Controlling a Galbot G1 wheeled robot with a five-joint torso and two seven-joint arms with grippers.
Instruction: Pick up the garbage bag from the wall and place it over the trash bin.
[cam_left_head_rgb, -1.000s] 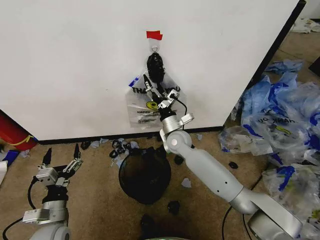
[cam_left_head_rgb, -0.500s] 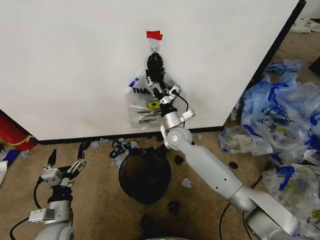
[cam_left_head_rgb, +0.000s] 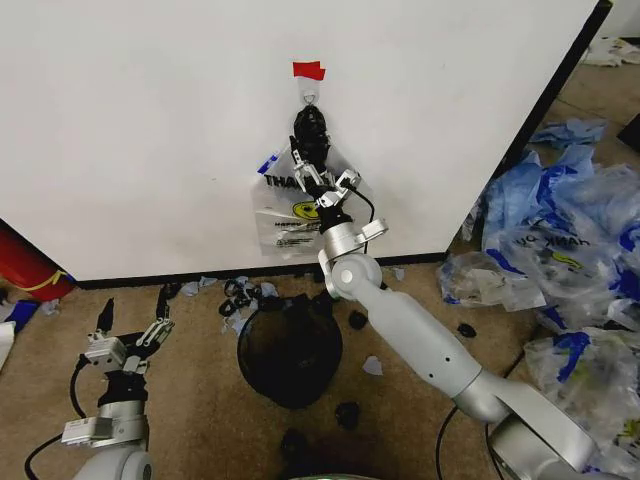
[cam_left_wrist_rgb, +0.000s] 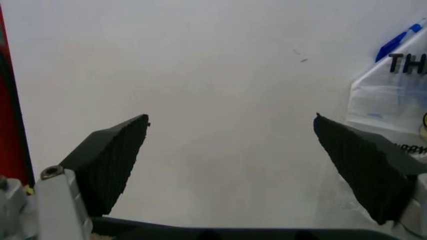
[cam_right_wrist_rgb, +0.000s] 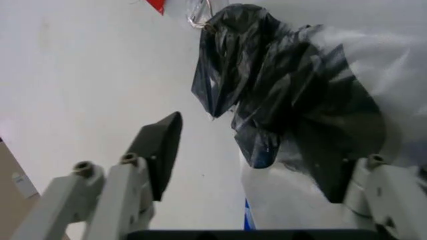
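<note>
The garbage bag (cam_left_head_rgb: 285, 218) hangs flat on the white wall (cam_left_head_rgb: 140, 130), see-through with black lettering and a yellow face. It belongs to a bundle tied by a black knot (cam_left_head_rgb: 310, 128) under a small hook (cam_left_head_rgb: 311, 97) and red tape (cam_left_head_rgb: 308, 70). My right gripper (cam_left_head_rgb: 322, 178) is closing right at the bundle, just below the knot. In the right wrist view the right gripper (cam_right_wrist_rgb: 253, 145) straddles the knot's (cam_right_wrist_rgb: 267, 85) lower end. The black mesh trash bin (cam_left_head_rgb: 290, 350) stands on the floor beneath. My left gripper (cam_left_head_rgb: 128, 318) waits open low at the left, facing the wall (cam_left_wrist_rgb: 220, 65) and the bag's edge (cam_left_wrist_rgb: 393, 95).
A big heap of blue-and-clear bags (cam_left_head_rgb: 565, 250) covers the floor on the right. Small black scraps (cam_left_head_rgb: 345, 410) lie around the bin. A red object (cam_left_head_rgb: 25, 265) leans at the wall's lower left. The wall's black edge (cam_left_head_rgb: 545, 110) runs diagonally at the right.
My right gripper has crept up the bundle toward the black knot. The left gripper shifted slightly right and lower early on and now holds still.
</note>
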